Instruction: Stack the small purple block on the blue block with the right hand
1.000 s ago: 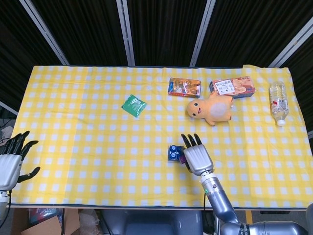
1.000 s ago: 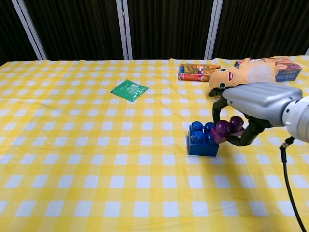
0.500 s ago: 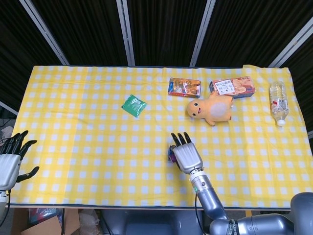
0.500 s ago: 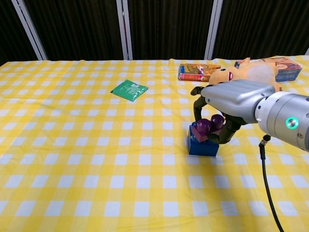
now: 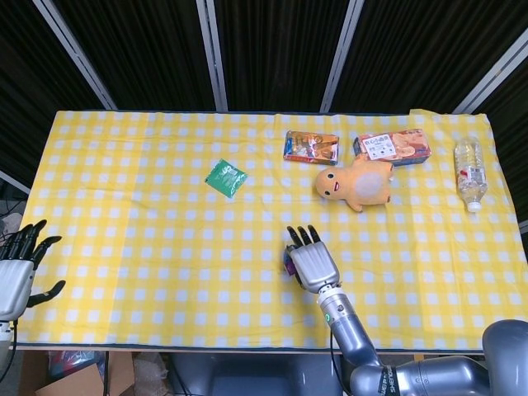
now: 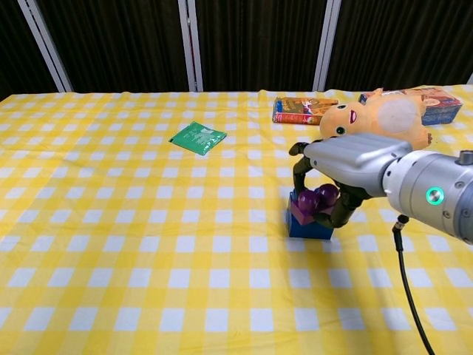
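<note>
Covering the table (image 5: 124, 214) is a yellow-and-white checked cloth, and the work sits near its front middle. Largest of the loose things is the orange plush toy (image 6: 377, 115) at the far right, with a clear plastic bottle (image 5: 469, 172) beyond it at the table's right end and a flat green packet (image 6: 197, 137) lying well apart to the left.

The right hand (image 6: 336, 174) arches over the square blue plastic block (image 6: 307, 224) with its fingers curled down around the small purple block (image 6: 314, 201), gripping it. In the chest view the purple block rests on top of the blue one, apparently tilted rather than seated flat; the head view hides both blocks almost entirely beneath the hand. The left hand (image 5: 16, 276) hangs off the table's left edge, fingers spread and holding nothing.

The placing step looks nearly finished. The next move probably calls for pressing the purple block level onto the studs, then loosening the fingers and lifting straight up so the stack is not dragged aside.
</note>
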Motion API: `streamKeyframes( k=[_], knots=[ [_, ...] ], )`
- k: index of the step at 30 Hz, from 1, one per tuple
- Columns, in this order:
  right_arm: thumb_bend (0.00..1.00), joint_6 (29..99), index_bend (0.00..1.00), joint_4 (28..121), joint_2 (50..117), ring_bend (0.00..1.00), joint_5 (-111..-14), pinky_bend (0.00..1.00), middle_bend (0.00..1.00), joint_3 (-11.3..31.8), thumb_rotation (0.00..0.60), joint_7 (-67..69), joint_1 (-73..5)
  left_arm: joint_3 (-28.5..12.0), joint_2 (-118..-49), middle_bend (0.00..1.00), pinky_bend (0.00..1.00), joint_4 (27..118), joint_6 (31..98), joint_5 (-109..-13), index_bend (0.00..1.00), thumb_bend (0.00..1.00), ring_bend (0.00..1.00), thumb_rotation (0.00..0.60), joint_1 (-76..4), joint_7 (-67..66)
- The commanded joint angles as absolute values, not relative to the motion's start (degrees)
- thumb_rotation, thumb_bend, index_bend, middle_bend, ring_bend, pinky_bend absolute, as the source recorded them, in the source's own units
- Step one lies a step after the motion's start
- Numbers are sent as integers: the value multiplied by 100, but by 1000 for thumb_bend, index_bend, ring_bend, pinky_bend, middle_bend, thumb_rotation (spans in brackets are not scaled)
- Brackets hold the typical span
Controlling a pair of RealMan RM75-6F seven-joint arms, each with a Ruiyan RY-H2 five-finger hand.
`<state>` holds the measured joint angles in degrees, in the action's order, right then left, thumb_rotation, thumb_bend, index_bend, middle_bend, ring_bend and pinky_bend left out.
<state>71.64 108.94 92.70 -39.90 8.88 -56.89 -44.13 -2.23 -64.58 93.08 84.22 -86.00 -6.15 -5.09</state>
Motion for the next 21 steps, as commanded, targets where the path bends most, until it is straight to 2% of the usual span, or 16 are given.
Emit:
streamKeyframes(
  k=[1,21],
  knots=[
    [448,7168,541,10850,9290,0,-3984,0,0,853,600,-5633,-4429,-225,-6456,0,100,9303,8413,-8585,201,243,0,600,-618,-509],
    [449,7050,542,10552,9402,0,-3881,0,0,842,600,-5446,-4629,-227,-6476,0,100,9299,8380,-8555,201,242,0,600,-636,-540]
  ],
)
